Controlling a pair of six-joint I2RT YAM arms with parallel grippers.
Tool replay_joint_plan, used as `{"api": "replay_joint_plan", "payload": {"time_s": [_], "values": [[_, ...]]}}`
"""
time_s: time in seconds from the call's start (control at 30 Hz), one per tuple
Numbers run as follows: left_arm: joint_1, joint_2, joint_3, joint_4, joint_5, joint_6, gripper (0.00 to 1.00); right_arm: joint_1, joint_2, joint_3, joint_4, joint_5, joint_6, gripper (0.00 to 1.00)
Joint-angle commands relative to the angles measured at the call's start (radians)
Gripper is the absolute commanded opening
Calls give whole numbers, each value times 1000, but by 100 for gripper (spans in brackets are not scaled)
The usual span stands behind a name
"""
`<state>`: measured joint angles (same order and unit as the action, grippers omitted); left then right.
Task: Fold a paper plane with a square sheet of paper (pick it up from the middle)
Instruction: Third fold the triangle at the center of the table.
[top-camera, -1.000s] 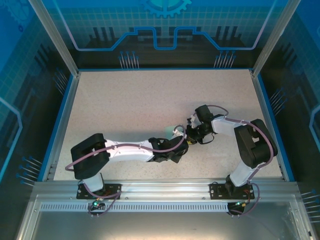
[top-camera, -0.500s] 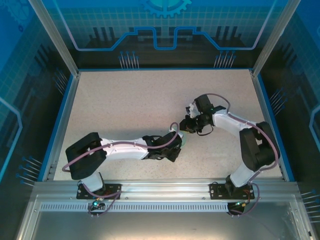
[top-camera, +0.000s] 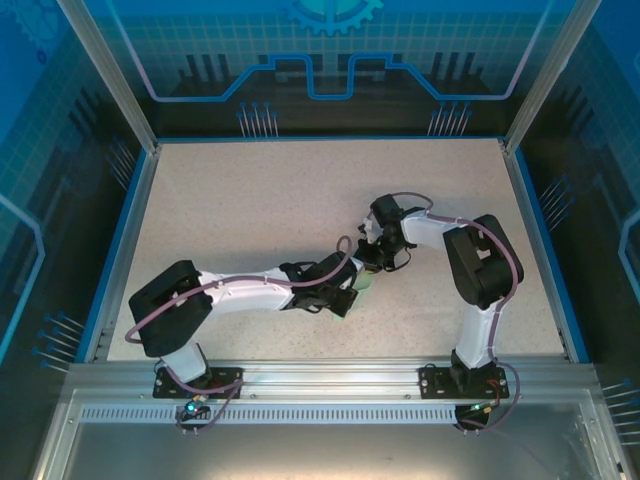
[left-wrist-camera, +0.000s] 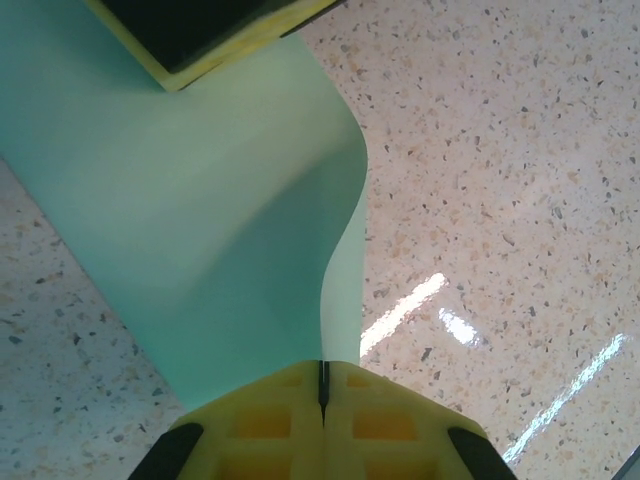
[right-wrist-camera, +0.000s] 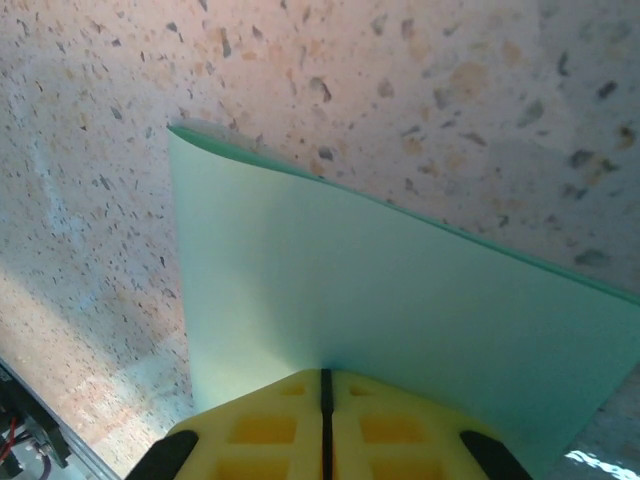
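Seen from above: a speckled beige table (top-camera: 300, 200) with a blue rim (top-camera: 125, 240), inside a glass-walled cell. Reaching across it from the near-left base, the left arm (top-camera: 250, 295), stretched low toward the middle. Bending in from the near-right base, the right arm (top-camera: 480, 265), elbow raised and wrist turned leftward. Meeting just right of the table's centre, the left gripper (top-camera: 348, 292) and the right gripper (top-camera: 375, 258), close together, with the square sheet of paper (top-camera: 364, 282) between them as a small pale green patch.

At the left wrist: yellow fingertips of the left gripper (left-wrist-camera: 323, 385) clenched on one edge of the square sheet of paper (left-wrist-camera: 200, 230), closed to a hairline seam. Bowed there into a soft S-curve above the table, running up to a yellow-rimmed finger (left-wrist-camera: 200, 25) of the other gripper at the top of the view.

At the right wrist: the right gripper (right-wrist-camera: 323, 385) likewise pinched tight on the square sheet of paper (right-wrist-camera: 380, 300). Curved, plain and unmarked, held clear of the table (right-wrist-camera: 300, 80), with one free corner (right-wrist-camera: 172, 130) at upper left.
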<state>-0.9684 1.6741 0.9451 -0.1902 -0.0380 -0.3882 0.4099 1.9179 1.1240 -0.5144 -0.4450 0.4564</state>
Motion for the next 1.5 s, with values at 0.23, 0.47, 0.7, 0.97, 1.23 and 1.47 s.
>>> {"api": "replay_joint_plan", "payload": {"time_s": [0.23, 0.47, 0.7, 0.97, 1.23, 1.47], "values": [[72, 14, 35, -41, 107, 72, 0, 24, 34, 16, -52, 38, -43, 9], [106, 39, 37, -35, 121, 100, 0, 24, 36, 13, -46, 31, -39, 10], [126, 69, 50, -25, 148, 134, 0, 26, 33, 4, -38, 28, -33, 10], [134, 93, 47, -34, 147, 147, 0, 26, 19, -5, -28, 16, -17, 11], [142, 110, 43, -17, 140, 143, 0, 25, -9, -5, -24, 5, -2, 13], [148, 115, 50, -15, 145, 150, 1, 26, -6, -20, -13, 1, 1, 13]]}}
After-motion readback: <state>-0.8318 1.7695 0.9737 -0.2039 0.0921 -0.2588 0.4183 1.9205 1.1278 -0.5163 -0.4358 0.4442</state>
